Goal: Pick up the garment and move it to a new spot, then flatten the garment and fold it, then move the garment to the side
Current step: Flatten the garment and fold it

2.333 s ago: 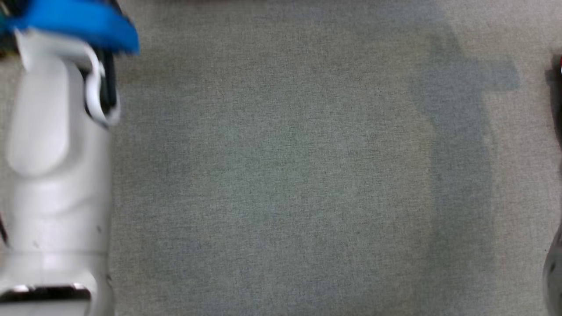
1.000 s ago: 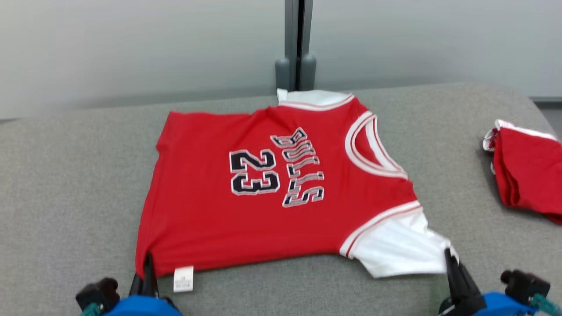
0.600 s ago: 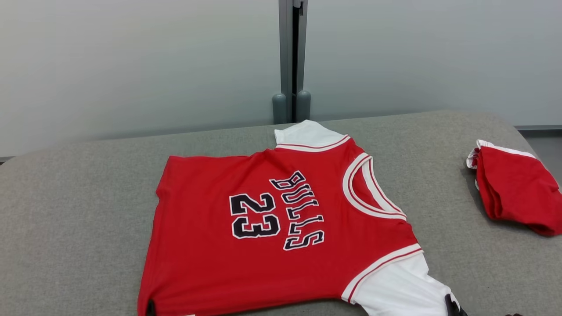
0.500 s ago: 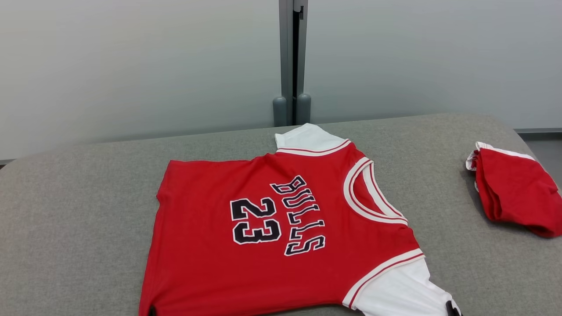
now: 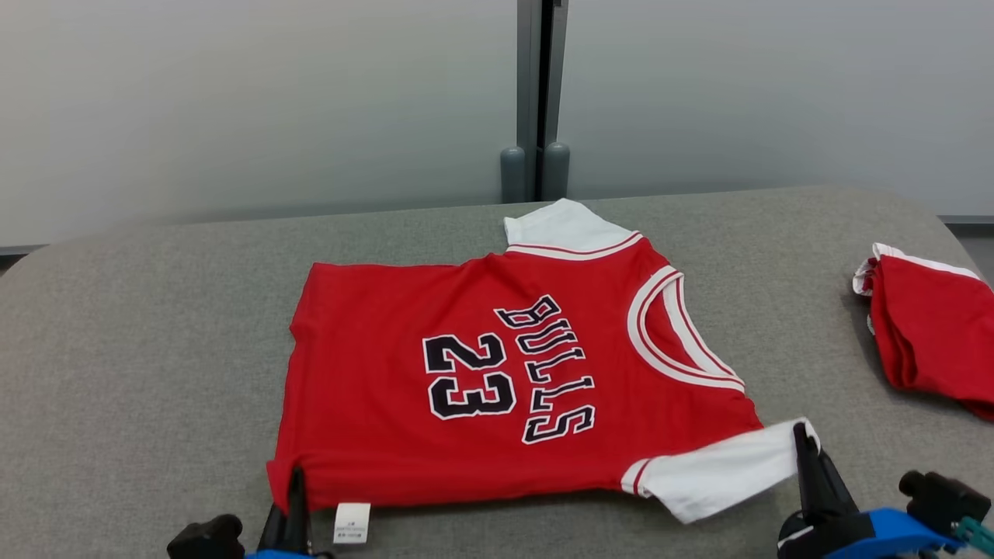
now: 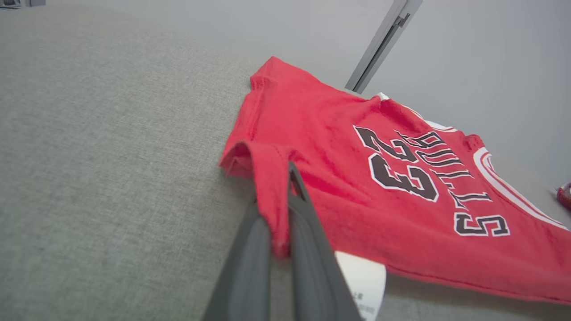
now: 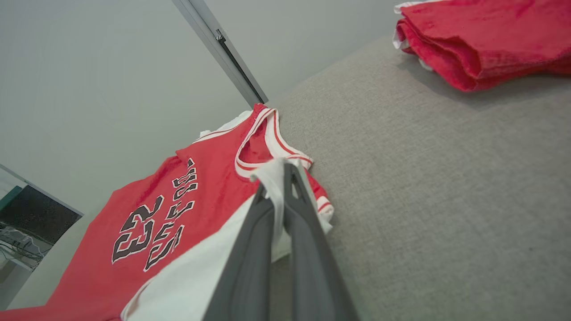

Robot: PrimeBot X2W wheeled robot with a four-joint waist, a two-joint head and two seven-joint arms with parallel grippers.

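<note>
Since half a second ago the head camera has tipped down, so both end effectors sit at its bottom edge again. From there the red garment (image 5: 497, 388) lies spread, print up, mid-surface (image 5: 140, 349), with a second folded red garment (image 5: 932, 326) well apart at the right. The wrist views add the grips. The left end effector (image 6: 281, 196) is pinched narrow on the hem corner (image 6: 267, 165), beside a white label (image 6: 361, 281). The right end effector (image 7: 281, 178) is clamped on the white sleeve (image 7: 200, 276).
</note>
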